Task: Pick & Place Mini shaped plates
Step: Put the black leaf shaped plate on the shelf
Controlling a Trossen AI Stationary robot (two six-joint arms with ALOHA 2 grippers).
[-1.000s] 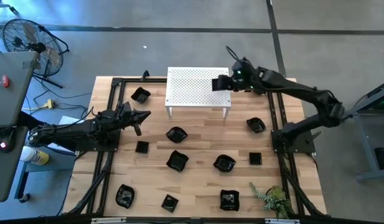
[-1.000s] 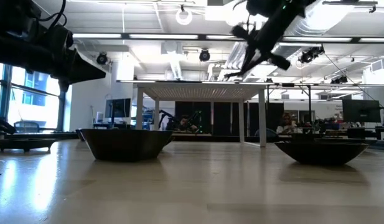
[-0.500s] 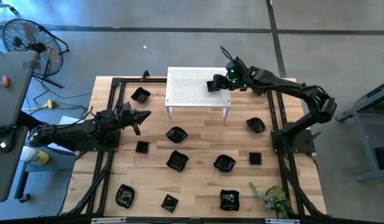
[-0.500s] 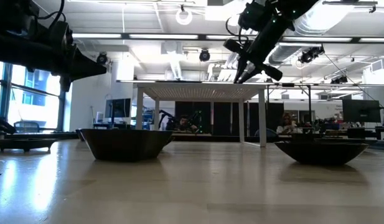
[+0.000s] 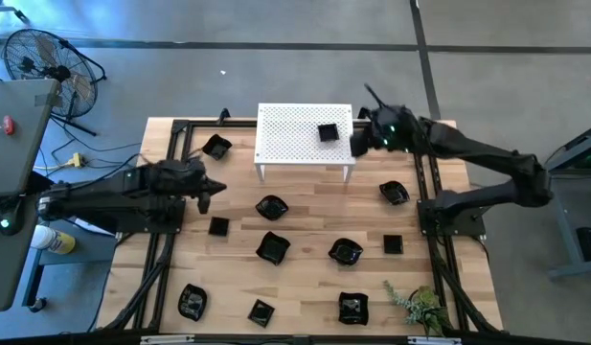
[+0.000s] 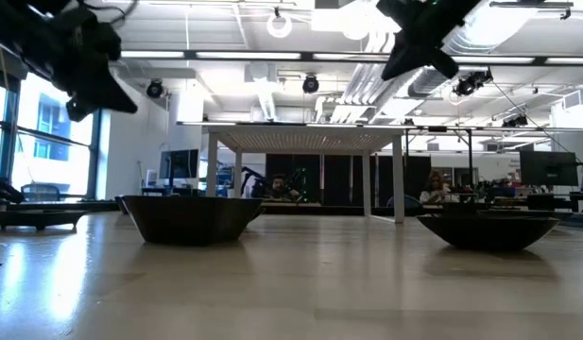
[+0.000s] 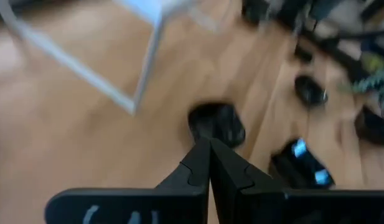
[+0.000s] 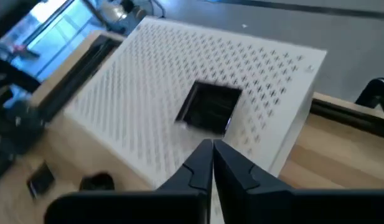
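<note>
One square black plate (image 5: 327, 132) lies flat on the white perforated stand (image 5: 285, 144), near its right end; the right wrist view shows this plate (image 8: 209, 107) just ahead of the fingers. My right gripper (image 5: 357, 144) (image 8: 211, 148) hovers shut off the stand's right edge, apart from the plate. My left gripper (image 5: 205, 194) (image 7: 209, 148) is shut above the table left of a wavy plate (image 5: 272, 206) (image 7: 216, 122). Other black plates (image 5: 216, 147) (image 5: 273, 247) (image 5: 346, 252) rest on the wood.
More plates lie toward the near edge (image 5: 193, 301) (image 5: 352, 308) and the right side (image 5: 394, 193) (image 5: 393, 243). A green sprig (image 5: 415, 305) sits at the near right corner. Black frame rails (image 5: 172, 153) run along both sides. The low view shows two dishes (image 6: 189, 219) (image 6: 488, 229) up close.
My right gripper stood over the stand's right end with the square plate at its fingers; it has now drawn back toward the table's right edge, and the plate stays lying on the stand. My left gripper has turned and pulled back slightly toward the left edge.
</note>
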